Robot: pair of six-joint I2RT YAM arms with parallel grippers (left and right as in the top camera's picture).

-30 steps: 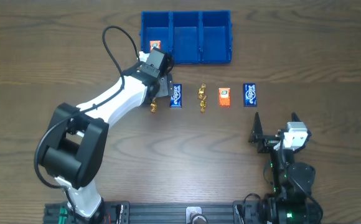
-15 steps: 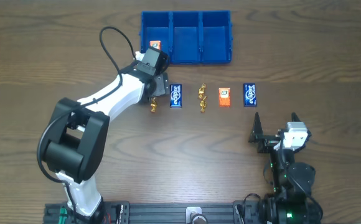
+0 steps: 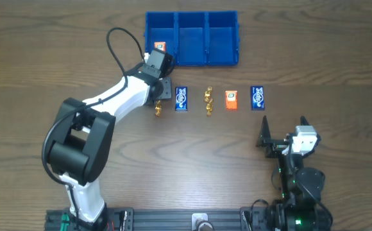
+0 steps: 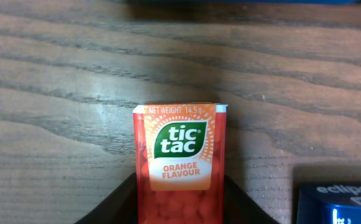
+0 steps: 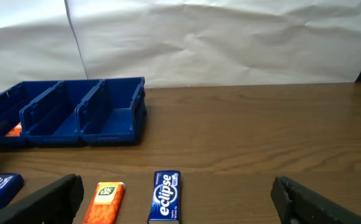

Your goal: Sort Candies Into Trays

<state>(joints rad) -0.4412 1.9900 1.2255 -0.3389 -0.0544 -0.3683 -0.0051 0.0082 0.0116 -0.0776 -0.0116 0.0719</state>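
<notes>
Left wrist view: left pincer (image 4: 180,210) clamped on orange candy box (image 4: 180,149), frame centre, over the tabletop (image 4: 56,93). Right pincer (image 3: 283,128), lower right of top view, stands apart.

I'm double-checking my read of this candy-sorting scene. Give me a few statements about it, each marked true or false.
1. The left claw grips an orange candy box. True.
2. The blue tray has four compartments. False: it has three.
3. The right claw is open and holds nothing. True.
4. Both blue packs sit inside the tray. False: both lie on the table, in front of the tray.
</notes>
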